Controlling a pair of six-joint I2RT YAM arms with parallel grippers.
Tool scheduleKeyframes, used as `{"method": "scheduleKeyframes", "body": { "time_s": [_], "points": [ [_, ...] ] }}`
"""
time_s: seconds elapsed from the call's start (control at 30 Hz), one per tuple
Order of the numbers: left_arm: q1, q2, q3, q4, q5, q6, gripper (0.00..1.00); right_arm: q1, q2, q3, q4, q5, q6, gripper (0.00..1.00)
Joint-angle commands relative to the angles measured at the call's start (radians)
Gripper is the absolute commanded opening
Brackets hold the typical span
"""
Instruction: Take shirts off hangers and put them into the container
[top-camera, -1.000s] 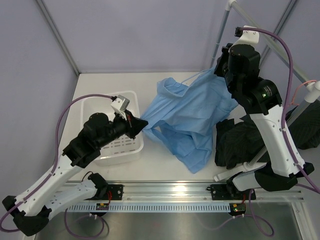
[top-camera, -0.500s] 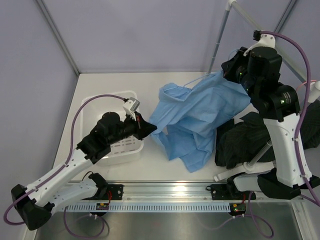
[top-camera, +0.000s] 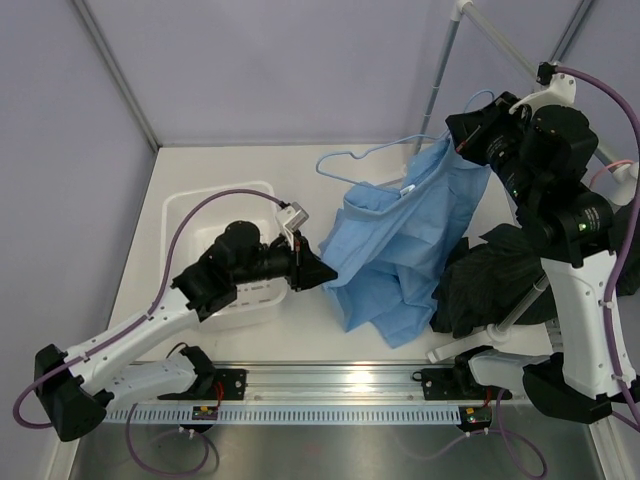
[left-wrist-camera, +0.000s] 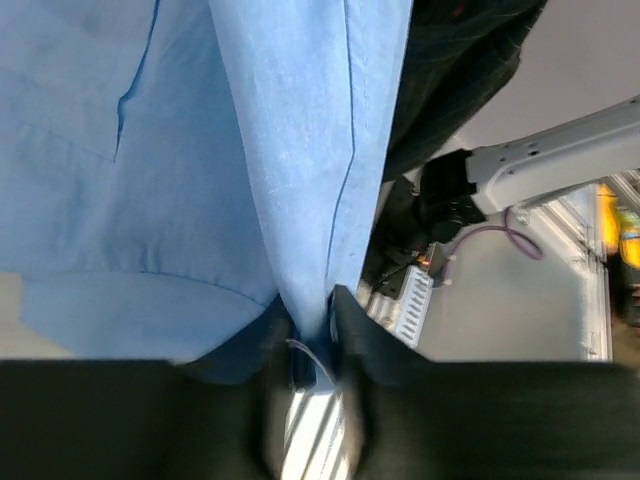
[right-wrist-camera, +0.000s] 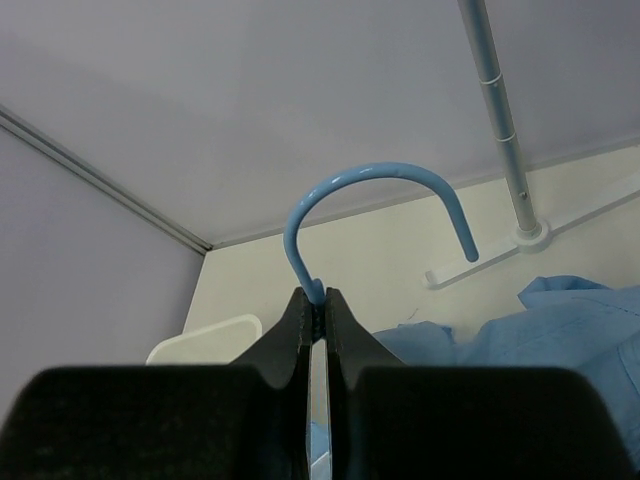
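Blue shirt (top-camera: 405, 250) hangs half off the blue hanger (right-wrist-camera: 375, 170), its lower folds resting on the table (top-camera: 200, 165) between the white basket (top-camera: 185, 203) and the black shirt (top-camera: 490, 285). Right gripper (right-wrist-camera: 316, 300) is pressed together on the hanger's hook. Left gripper (left-wrist-camera: 312, 325) pinches a fold of the blue shirt.

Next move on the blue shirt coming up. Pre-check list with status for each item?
1. Right gripper shut on blue hanger below its hook: ok.
2. Left gripper hold on blue shirt: cannot tell; fabric sits between its jaws, which stand slightly apart.
3. Blue shirt off blue hanger: not ok; one wire shoulder bare, the rest draped.
4. Container upright beside left gripper: ok.
5. Blue shirt apart from black shirt: cannot tell.
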Motion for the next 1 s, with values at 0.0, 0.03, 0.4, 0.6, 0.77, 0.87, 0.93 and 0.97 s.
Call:
{"method": "scheduleKeyframes", "body": {
  "time_s": [0.0, 0.03, 0.4, 0.6, 0.77, 0.87, 0.93, 0.97],
  "points": [
    [-0.022, -0.025, 0.133, -0.148, -0.178, 0.065, 0.33, -0.011, 0.007, -0.011, 0.096, -0.038, -0.073, 0.00],
    [-0.023, -0.036, 0.158, -0.181, -0.215, 0.107, 0.39, -0.011, 0.007, -0.027, 0.096, -0.041, -0.087, 0.00],
    [-0.025, -0.103, 0.466, -0.458, -0.358, 0.394, 0.79, -0.011, 0.013, -0.057, 0.008, -0.159, -0.253, 0.00],
    [-0.025, -0.027, 0.532, -0.451, -0.321, 0.403, 0.80, 0.024, 0.016, -0.077, -0.010, -0.216, -0.288, 0.00],
    [-0.025, 0.014, 0.544, -0.391, -0.258, 0.394, 0.80, 0.076, 0.027, -0.078, -0.023, -0.185, -0.304, 0.00],
    [-0.025, 0.039, 0.558, -0.376, -0.224, 0.389, 0.80, 0.125, 0.041, -0.069, -0.027, -0.172, -0.313, 0.00],
    [-0.025, 0.047, 0.561, -0.363, -0.203, 0.385, 0.80, 0.161, 0.053, -0.058, -0.030, -0.119, -0.325, 0.00],
    [-0.025, 0.048, 0.566, -0.366, -0.194, 0.382, 0.80, 0.167, 0.056, -0.058, -0.026, -0.109, -0.328, 0.00]
  ]
}}
